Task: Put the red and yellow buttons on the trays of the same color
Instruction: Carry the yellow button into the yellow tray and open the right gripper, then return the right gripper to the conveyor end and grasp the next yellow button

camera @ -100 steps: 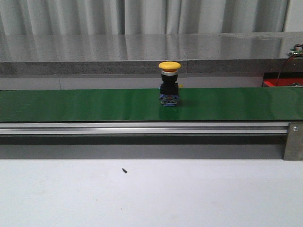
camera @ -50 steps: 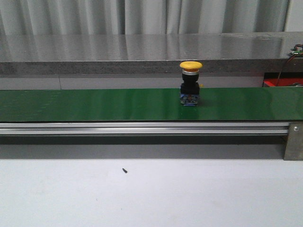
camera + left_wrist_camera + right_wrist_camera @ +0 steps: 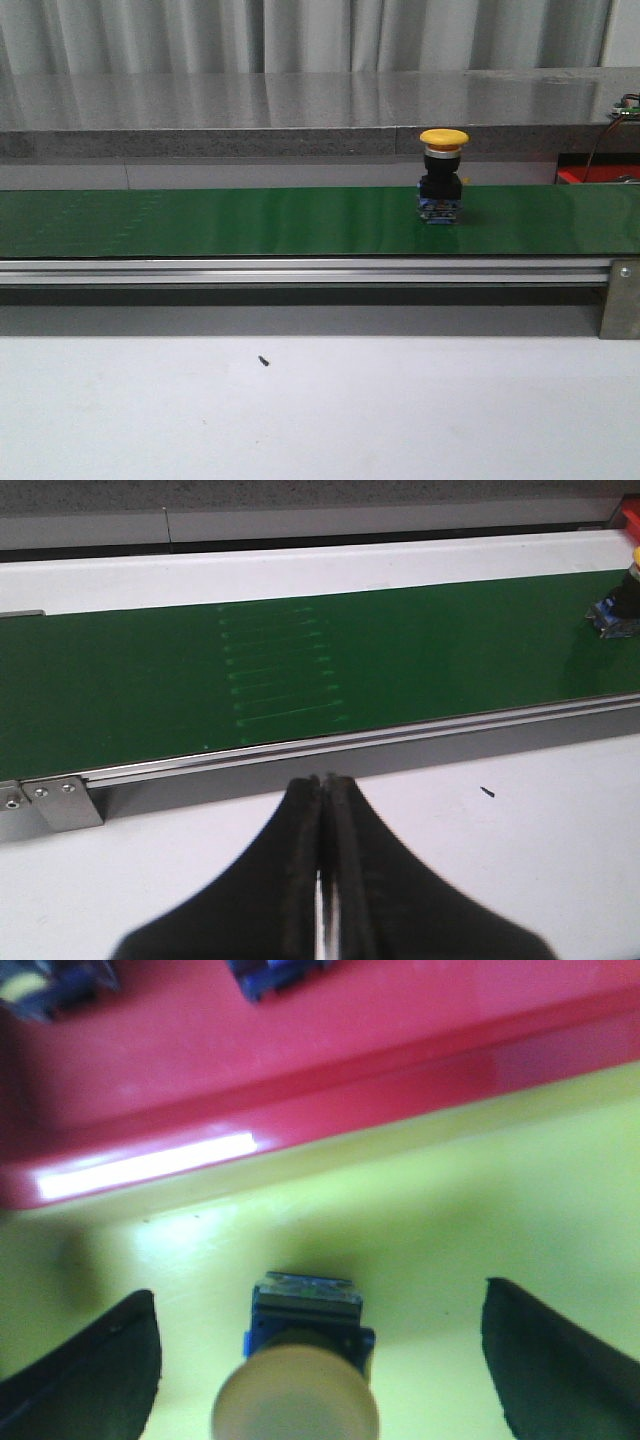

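A yellow-capped button with a black and blue base stands upright on the green conveyor belt, right of centre; its base shows at the edge of the left wrist view. My left gripper is shut and empty over the white table, in front of the belt. My right gripper is open over the yellow tray; a yellow-capped button stands on the tray between its fingers, which are apart from it. The red tray lies beside the yellow tray and holds button bases.
The belt's metal rail and an end bracket run along the front. A grey ledge stands behind the belt. A red edge shows at the far right. A small dark speck lies on the white table.
The yellow button on the belt has moved to the right, from the centre to right of centre. Nothing else in the front view has moved.
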`<state>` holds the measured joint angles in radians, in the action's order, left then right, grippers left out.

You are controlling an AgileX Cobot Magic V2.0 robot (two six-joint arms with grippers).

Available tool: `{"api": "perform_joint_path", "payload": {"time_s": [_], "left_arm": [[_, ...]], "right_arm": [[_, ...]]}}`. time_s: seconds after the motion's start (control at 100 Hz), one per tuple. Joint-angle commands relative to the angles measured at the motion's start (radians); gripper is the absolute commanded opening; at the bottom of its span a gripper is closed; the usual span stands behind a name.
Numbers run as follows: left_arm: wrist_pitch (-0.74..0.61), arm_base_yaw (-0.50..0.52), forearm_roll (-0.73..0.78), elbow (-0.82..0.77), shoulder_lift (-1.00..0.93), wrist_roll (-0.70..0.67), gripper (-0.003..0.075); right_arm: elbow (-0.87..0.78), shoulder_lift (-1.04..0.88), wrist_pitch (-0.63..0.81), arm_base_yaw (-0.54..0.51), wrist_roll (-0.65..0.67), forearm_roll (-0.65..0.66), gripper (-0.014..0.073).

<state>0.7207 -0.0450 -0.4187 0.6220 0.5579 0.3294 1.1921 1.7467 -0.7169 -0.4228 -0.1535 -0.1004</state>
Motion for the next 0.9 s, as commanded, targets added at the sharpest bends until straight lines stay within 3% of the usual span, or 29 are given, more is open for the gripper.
{"api": "perform_joint_path", "payload": {"time_s": [0.0, 0.16, 0.31, 0.53, 0.89], "left_arm": [[-0.059, -0.01, -0.025, 0.028, 0.0, -0.007, -0.002], [-0.059, -0.01, -0.025, 0.028, 0.0, -0.007, -0.002], [-0.059, -0.01, -0.025, 0.028, 0.0, -0.007, -0.002], [-0.059, -0.01, -0.025, 0.028, 0.0, -0.007, -0.002], [-0.059, -0.01, -0.025, 0.028, 0.0, -0.007, -0.002]], "right_arm": [[0.026, -0.111, 0.013, -0.003, -0.001, 0.003, 0.0645], [0.026, -0.225, -0.014, 0.018, -0.009, -0.025, 0.0645], [0.049, -0.295, -0.079, 0.122, -0.116, -0.025, 0.0645], [0.131, -0.271, -0.224, 0.304, -0.247, -0.025, 0.0645], [0.133, -0.162, -0.201, 0.457, -0.272, -0.03, 0.0645]]}}
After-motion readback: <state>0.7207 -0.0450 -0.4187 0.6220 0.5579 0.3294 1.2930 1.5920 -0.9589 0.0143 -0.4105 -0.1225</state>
